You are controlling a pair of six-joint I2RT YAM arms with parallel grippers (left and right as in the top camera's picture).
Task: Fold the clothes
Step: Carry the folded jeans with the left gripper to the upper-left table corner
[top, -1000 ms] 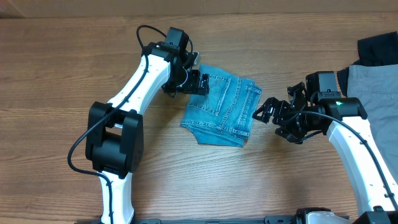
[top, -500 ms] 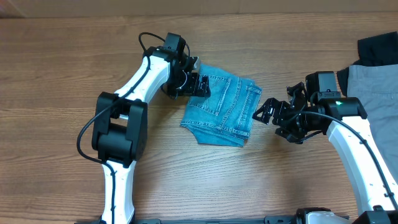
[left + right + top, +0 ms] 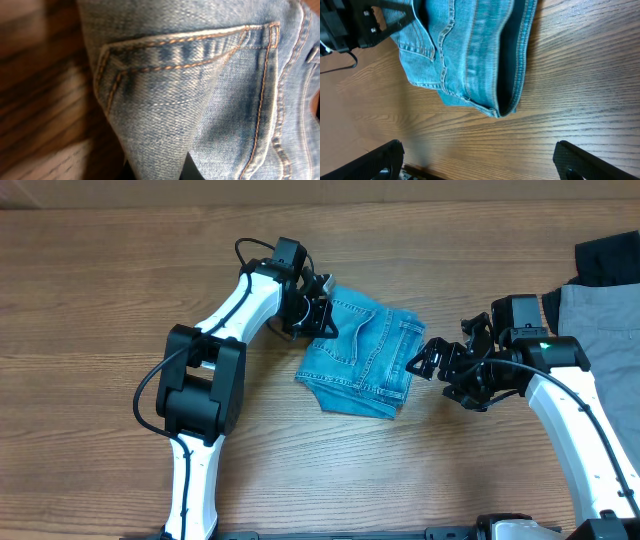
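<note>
Jeans (image 3: pixel 360 355) are pinched by the left end effector (image 3: pixel 318 318); the right end effector (image 3: pixel 428 360) (wide open, empty) is held beside them. Grey trousers (image 3: pixel 600 310) and black garment (image 3: pixel 605 260) are laid far right.

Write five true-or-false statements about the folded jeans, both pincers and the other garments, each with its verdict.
1. The light blue denim jeans lie folded on the wooden table. True.
2. The right pincer is shut on the jeans' waistband. False: it is open beside the jeans' right edge, holding nothing.
3. The left pincer is at the jeans' upper-left edge. True.
4. The grey trousers are stacked on the jeans. False: they lie apart, at the right edge of the overhead view.
5. The black garment lies at the top right, beyond the grey trousers. True.
</note>
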